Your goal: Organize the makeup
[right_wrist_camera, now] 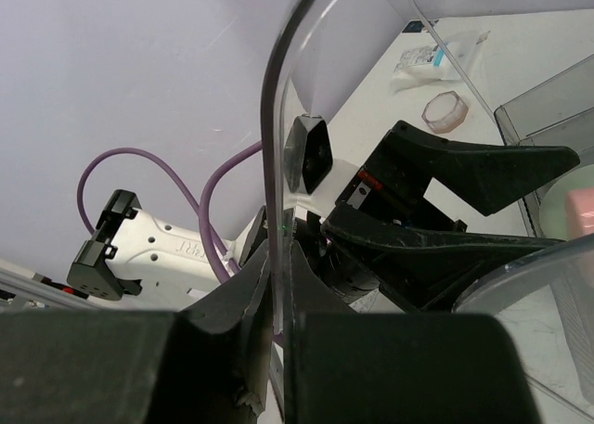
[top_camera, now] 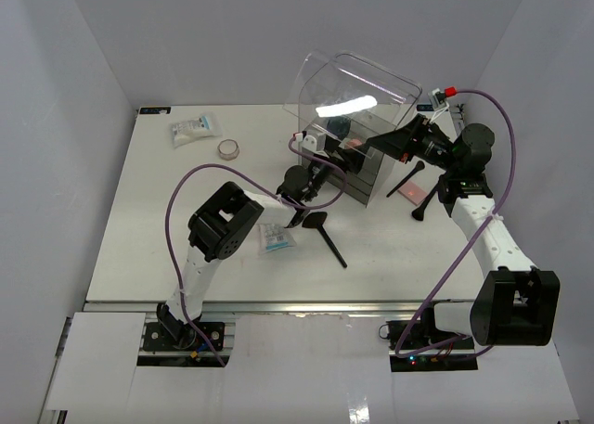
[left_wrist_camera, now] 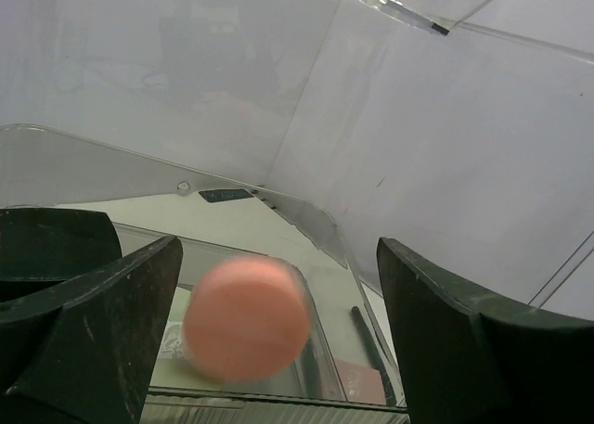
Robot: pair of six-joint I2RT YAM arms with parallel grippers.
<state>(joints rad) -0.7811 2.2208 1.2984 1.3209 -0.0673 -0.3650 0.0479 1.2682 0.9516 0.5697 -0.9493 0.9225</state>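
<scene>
White surface (top_camera: pixel 186 248), both arms reaching toward its far side. Clear box (top_camera: pixel 371 169) stands far centre-right, lid (top_camera: pixel 357 81) tipped up. Right hand (right_wrist_camera: pixel 278 322) pinches the lid's edge, fingers pressed onto it. Left hand (left_wrist_camera: pixel 278 285) is spread wide over the open box, with a pink round compact (left_wrist_camera: pixel 246 317), blurred, between its fingers above the tray.

- Flat-headed brush (top_camera: pixel 327 237) lies in front of the box, a packet (top_camera: pixel 276 237) just left of it.
- Slim brush (top_camera: pixel 406 178) and pink palette (top_camera: pixel 411 195) lie right of the box.
- Second packet (top_camera: pixel 193 129) and pale compact (top_camera: pixel 229 148) lie far left.
</scene>
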